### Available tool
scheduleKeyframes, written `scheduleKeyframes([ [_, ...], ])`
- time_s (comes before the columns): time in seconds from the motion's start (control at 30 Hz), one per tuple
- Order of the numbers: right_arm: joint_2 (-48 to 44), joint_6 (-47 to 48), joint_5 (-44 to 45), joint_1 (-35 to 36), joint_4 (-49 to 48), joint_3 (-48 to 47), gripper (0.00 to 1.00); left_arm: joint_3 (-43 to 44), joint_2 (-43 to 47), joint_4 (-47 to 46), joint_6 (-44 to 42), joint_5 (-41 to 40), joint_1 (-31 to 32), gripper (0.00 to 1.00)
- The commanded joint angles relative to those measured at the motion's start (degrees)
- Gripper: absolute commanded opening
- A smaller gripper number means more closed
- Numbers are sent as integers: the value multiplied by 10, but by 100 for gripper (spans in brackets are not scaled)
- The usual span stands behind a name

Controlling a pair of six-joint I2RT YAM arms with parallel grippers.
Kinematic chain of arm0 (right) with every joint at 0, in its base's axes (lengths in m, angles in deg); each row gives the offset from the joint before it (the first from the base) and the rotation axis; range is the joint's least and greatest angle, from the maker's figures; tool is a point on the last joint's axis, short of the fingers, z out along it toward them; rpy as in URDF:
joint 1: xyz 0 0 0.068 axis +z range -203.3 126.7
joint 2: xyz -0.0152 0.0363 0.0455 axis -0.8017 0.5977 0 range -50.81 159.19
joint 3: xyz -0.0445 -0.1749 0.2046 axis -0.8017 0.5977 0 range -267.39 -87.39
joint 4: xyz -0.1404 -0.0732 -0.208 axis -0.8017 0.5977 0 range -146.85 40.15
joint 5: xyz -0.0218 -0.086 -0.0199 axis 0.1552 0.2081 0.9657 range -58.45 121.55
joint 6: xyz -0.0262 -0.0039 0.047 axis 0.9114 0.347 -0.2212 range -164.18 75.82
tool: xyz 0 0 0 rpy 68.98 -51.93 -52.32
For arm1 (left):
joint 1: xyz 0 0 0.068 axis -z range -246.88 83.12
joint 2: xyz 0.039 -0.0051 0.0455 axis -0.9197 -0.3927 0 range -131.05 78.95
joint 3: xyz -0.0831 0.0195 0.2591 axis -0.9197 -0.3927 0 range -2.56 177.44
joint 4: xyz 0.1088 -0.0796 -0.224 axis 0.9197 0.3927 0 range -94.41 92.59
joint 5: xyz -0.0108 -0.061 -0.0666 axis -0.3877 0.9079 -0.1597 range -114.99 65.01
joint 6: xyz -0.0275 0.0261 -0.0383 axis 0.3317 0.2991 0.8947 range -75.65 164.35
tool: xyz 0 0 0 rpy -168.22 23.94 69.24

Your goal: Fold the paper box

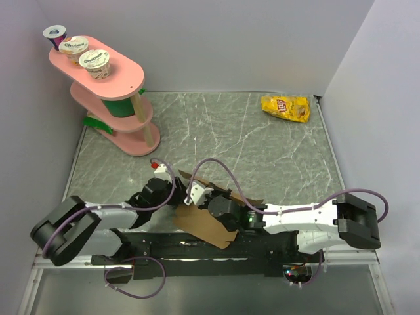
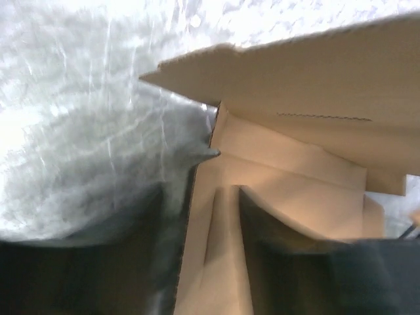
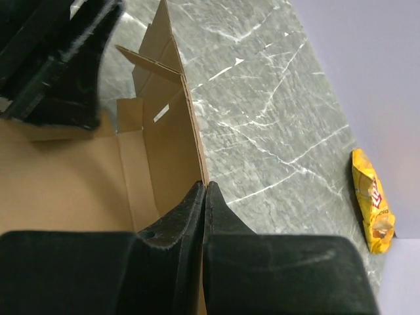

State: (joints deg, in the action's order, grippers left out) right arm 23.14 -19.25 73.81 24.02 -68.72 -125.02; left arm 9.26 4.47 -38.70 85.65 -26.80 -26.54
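Observation:
The paper box [image 1: 205, 223] is a brown cardboard sheet, partly folded, lying near the table's front edge between both arms. In the right wrist view one of its panels [image 3: 167, 131] stands upright, and my right gripper [image 3: 205, 189] is shut on that panel's near edge. My left gripper [image 2: 200, 191] is at the box's left side. Its dark fingers [image 2: 289, 269] stand apart, open, with a creased cardboard flap [image 2: 223, 256] between them. The right finger rests against the flap. More flaps [image 2: 308, 105] spread beyond it.
A pink tiered stand [image 1: 108, 92] with yogurt cups on its top shelf is at the back left. A yellow chip bag [image 1: 285, 108] lies at the back right, also seen from the right wrist [image 3: 373, 210]. Walls close in the grey marble table [image 1: 216, 131].

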Motion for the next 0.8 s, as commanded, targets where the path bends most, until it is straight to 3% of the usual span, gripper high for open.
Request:
scheduleKeyframes([
  [0.0,5,-37,10,-11,18,23,0,7,57,17,3,-29,-2,67],
  [0.07,1,-31,12,-18,12,26,0,-2,103,54,6,-53,-3,75],
  [0.13,-9,-28,9,-28,6,31,0,-6,140,81,8,-66,-4,77],
  [0.3,-21,-16,2,-38,1,36,0,-1,272,179,4,-117,-18,71],
  [0.43,-31,-20,0,-38,0,41,0,11,321,181,-26,-133,-50,73],
  [0.6,-38,-22,-1,-38,0,48,0,63,228,97,-77,-28,-164,70],
  [0.63,-41,-21,-2,-38,0,49,0,73,206,63,-89,22,-177,70],
  [0.77,-42,-18,-5,-38,-4,49,0,143,76,-8,-140,100,-201,68],
])
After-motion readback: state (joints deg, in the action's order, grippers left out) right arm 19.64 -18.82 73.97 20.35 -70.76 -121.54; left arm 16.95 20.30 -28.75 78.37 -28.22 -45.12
